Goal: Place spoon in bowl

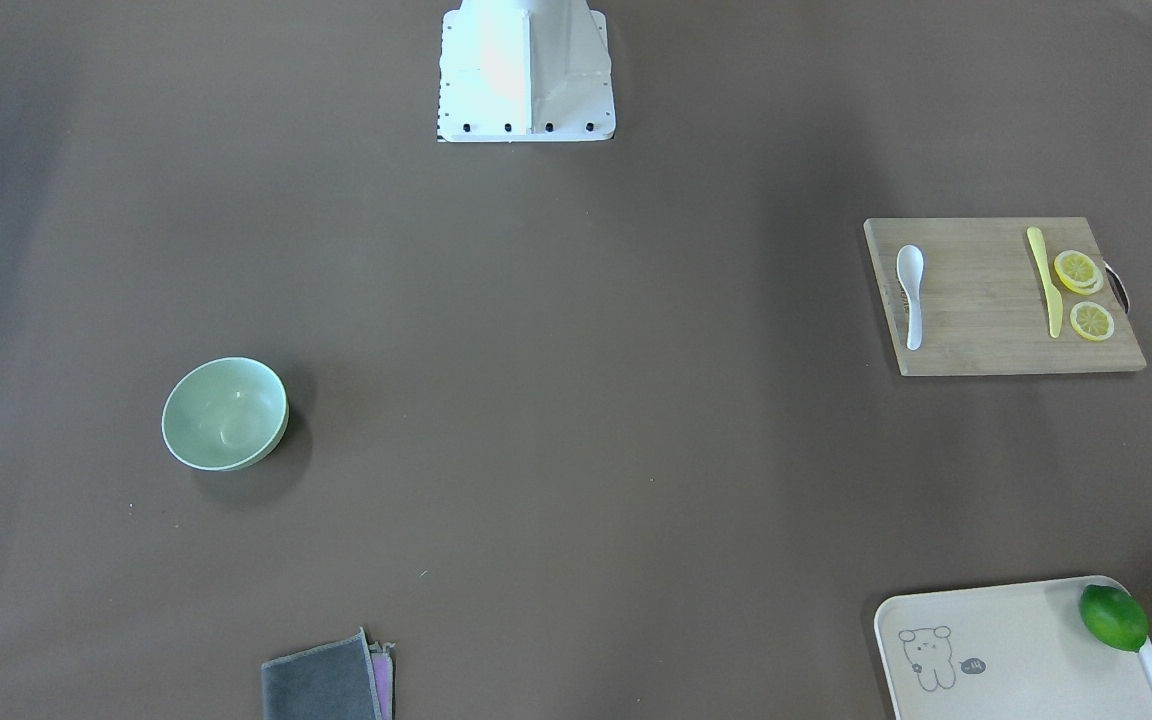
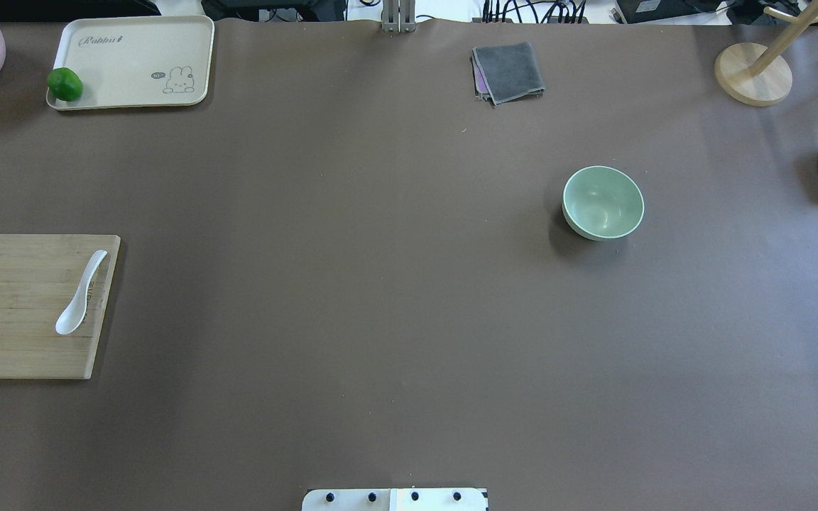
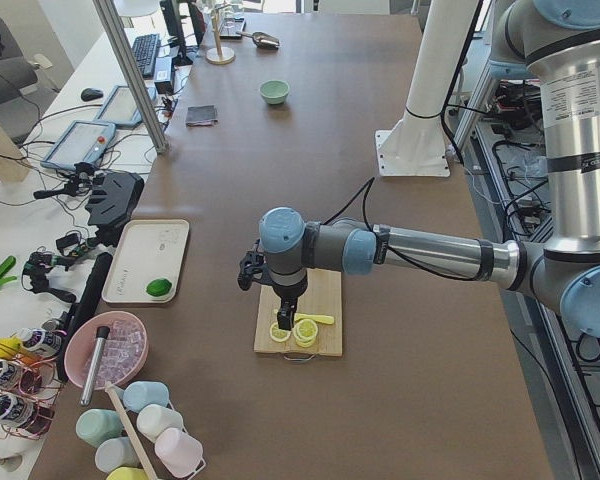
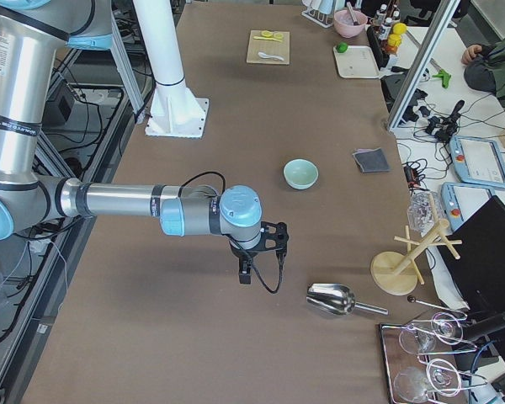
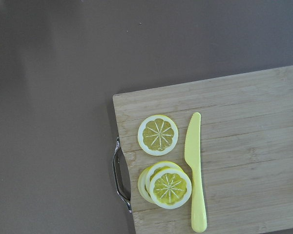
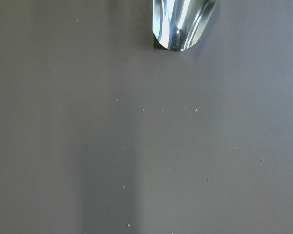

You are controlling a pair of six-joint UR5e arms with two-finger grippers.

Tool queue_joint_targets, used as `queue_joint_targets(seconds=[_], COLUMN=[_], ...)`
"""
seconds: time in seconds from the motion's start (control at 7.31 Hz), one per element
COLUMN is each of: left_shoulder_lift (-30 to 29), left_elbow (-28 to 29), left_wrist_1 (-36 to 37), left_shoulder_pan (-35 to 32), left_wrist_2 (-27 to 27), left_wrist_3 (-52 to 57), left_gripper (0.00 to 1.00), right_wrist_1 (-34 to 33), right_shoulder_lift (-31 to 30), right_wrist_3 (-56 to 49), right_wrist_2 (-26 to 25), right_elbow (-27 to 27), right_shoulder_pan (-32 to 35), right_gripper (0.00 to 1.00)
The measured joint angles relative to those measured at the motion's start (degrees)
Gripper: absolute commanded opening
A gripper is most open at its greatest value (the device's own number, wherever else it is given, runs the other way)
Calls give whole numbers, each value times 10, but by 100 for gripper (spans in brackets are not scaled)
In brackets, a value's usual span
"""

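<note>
- Left gripper: fingers point down over the handle end of a rectangular bamboo cutting board; only the side view shows it, so I cannot tell whether the fingers are spread or closed; nothing can be seen in them
- Right gripper: fingers point down over bare brown table, near a shiny metal scoop at the table's right end; here too I cannot tell how the fingers are set
- Small white soup spoon: lies flat on the cutting board at the table's left, along the board's right edge; scoop on the near side toward the robot's base, handle pointing to the far side
- Slim yellow plastic knife: on the same board, left of the spoon and apart from it; four round lemon slices just beside the knife, three of them overlapping
- Round pale mint-green bowl: upright on the table's right half, well apart from the spoon
- Cream rectangular tray: far left corner, a green lime on it
- Folded grey cloth: at the far edge, left of the bowl
</note>
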Motion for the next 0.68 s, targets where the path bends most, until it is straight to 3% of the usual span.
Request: queue_joint_targets(seconds=[0.68], left_shoulder_lift=[1], left_elbow=[-6], left_wrist_1=[-2], left_shoulder_pan=[-3], left_wrist_2=[1], left_wrist_3=[2], left_gripper=[98], right_wrist_1=[2], right_shoulder_lift=[-1], right_wrist_3=[-1], right_wrist_2=[0], right_elbow=[1], right_shoulder_pan=[0], right_gripper=[100])
